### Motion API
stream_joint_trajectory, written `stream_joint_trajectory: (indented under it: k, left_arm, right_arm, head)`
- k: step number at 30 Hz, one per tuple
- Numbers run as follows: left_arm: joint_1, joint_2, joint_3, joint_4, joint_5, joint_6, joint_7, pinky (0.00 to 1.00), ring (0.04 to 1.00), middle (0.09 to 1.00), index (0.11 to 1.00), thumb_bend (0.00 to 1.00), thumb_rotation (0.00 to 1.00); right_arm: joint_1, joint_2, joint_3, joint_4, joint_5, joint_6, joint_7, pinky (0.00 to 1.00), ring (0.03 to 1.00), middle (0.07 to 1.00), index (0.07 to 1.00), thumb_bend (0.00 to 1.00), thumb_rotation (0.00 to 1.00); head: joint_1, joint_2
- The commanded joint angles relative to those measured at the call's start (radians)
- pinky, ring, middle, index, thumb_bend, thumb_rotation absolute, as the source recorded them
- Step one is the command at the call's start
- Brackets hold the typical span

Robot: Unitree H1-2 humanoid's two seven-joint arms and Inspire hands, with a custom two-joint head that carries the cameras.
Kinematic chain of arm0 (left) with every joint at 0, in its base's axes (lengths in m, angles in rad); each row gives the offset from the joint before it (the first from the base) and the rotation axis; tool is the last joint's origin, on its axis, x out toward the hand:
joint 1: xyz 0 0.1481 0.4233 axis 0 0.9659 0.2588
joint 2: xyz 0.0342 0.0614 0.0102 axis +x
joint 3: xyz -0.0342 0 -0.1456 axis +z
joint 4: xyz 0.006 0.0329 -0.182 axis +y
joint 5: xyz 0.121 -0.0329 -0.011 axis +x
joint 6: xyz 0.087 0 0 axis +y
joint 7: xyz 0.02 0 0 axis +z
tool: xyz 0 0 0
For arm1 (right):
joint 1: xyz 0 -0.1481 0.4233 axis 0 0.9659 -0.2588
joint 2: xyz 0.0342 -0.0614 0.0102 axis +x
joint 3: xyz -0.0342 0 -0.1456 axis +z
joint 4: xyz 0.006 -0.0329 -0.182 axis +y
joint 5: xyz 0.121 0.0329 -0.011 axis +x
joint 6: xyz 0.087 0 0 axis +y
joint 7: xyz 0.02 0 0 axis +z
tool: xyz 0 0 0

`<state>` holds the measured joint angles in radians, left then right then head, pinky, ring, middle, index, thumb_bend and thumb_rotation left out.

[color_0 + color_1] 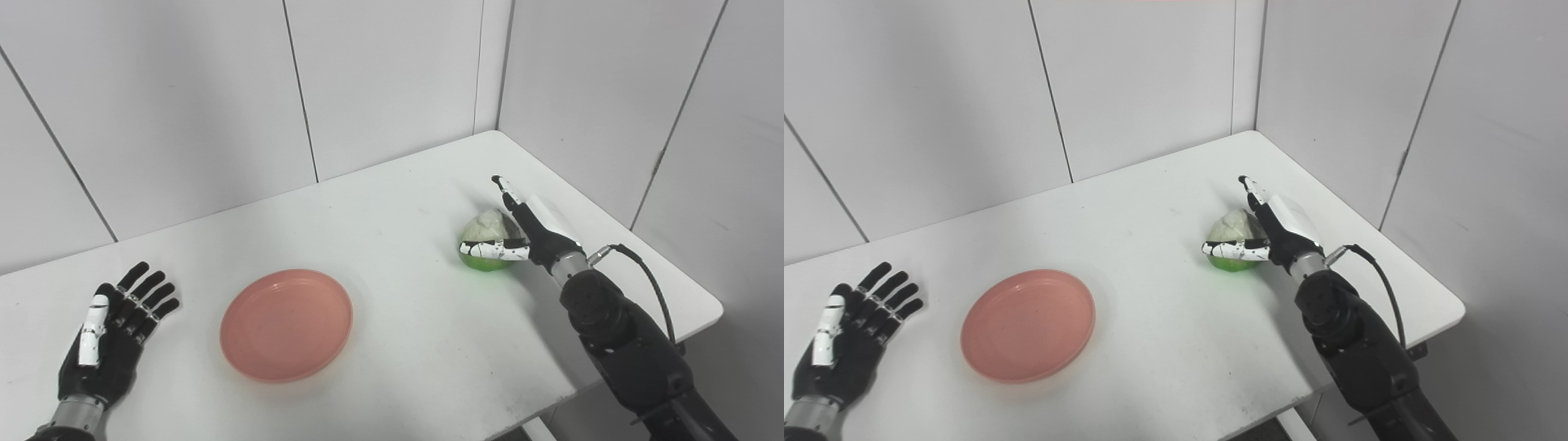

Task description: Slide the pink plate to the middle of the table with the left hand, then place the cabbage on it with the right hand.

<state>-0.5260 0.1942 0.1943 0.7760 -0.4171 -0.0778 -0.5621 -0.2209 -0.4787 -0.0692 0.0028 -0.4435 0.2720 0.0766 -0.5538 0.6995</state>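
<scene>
The pink plate [286,324] lies on the white table, left of its middle, with nothing on it. A pale green cabbage [484,236] rests on the table at the right. My right hand [533,229] is against its right side, thumb stretched across the front and fingers straight out along the far side, not closed around it. My left hand [116,331] rests flat near the table's left front, fingers spread, a hand's width left of the plate and not touching it.
The table [398,202] stands in a corner, with white wall panels behind it and along its right side. Its front edge [551,398] runs diagonally below my right forearm. A black cable [649,282] loops off the right wrist.
</scene>
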Motion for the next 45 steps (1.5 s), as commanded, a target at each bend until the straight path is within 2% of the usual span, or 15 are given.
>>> stream_joint_trajectory:
  k: [1, 7, 17, 22, 25, 31, 34, 39, 45]
  left_arm:
    - [0.12, 0.003, 0.0, 0.058, 0.002, 0.01, -0.015, 0.76, 0.797, 0.813, 0.813, 0.51, 0.82]
    - [0.121, 0.006, 0.001, 0.06, -0.001, 0.011, -0.02, 0.76, 0.793, 0.808, 0.808, 0.51, 0.82]
    - [0.135, 0.003, -0.001, 0.014, 0.003, 0.036, -0.005, 0.77, 0.795, 0.809, 0.812, 0.51, 0.81]
    - [0.141, 0.002, 0.0, -0.003, 0.001, 0.049, -0.002, 0.77, 0.799, 0.811, 0.813, 0.51, 0.82]
    - [0.144, 0.004, -0.001, -0.009, 0.002, 0.052, -0.003, 0.77, 0.799, 0.814, 0.817, 0.5, 0.83]
    - [0.146, 0.006, -0.002, -0.012, -0.001, 0.055, -0.01, 0.78, 0.8, 0.815, 0.817, 0.51, 0.83]
    - [0.147, 0.006, 0.0, -0.016, -0.001, 0.058, -0.005, 0.78, 0.799, 0.811, 0.813, 0.51, 0.83]
    - [0.148, 0.006, 0.001, -0.017, 0.0, 0.061, 0.002, 0.78, 0.797, 0.806, 0.807, 0.5, 0.82]
    - [0.148, 0.008, 0.001, -0.015, -0.001, 0.057, -0.006, 0.77, 0.789, 0.802, 0.807, 0.5, 0.83]
  right_arm:
    - [-0.044, -0.031, -0.006, -0.006, -0.007, 0.009, -0.007, 0.86, 0.997, 1.0, 1.0, 1.0, 0.56]
    - [-0.059, -0.04, 0.004, 0.001, -0.014, 0.039, 0.002, 0.86, 0.991, 1.0, 1.0, 1.0, 0.57]
    - [-0.087, -0.048, -0.004, 0.055, -0.002, 0.051, 0.016, 0.85, 0.986, 1.0, 1.0, 1.0, 0.55]
    - [-0.083, -0.059, 0.004, 0.066, -0.011, 0.048, 0.017, 0.82, 0.967, 1.0, 1.0, 1.0, 0.57]
    - [-0.083, -0.064, 0.017, 0.064, -0.018, 0.069, 0.034, 0.8, 0.963, 1.0, 1.0, 1.0, 0.6]
    - [-0.094, -0.066, 0.026, 0.085, 0.019, 0.081, 0.071, 0.8, 0.97, 1.0, 1.0, 1.0, 0.57]
    - [-0.099, -0.071, 0.035, 0.095, 0.024, 0.08, 0.082, 0.76, 0.947, 1.0, 1.0, 1.0, 0.56]
    - [-0.1, -0.088, 0.049, 0.084, 0.034, 0.097, 0.122, 0.8, 0.963, 1.0, 1.0, 1.0, 0.58]
    - [-0.102, -0.103, 0.058, 0.103, 0.063, 0.079, 0.145, 0.82, 0.971, 1.0, 1.0, 1.0, 0.56]
  head:
    - [0.0, 0.0]
    - [0.0, 0.004]
    - [0.004, 0.009]
    - [0.004, 0.011]
    - [0.005, 0.014]
    - [0.008, 0.018]
    - [0.006, 0.019]
    - [0.006, 0.018]
    - [0.006, 0.021]
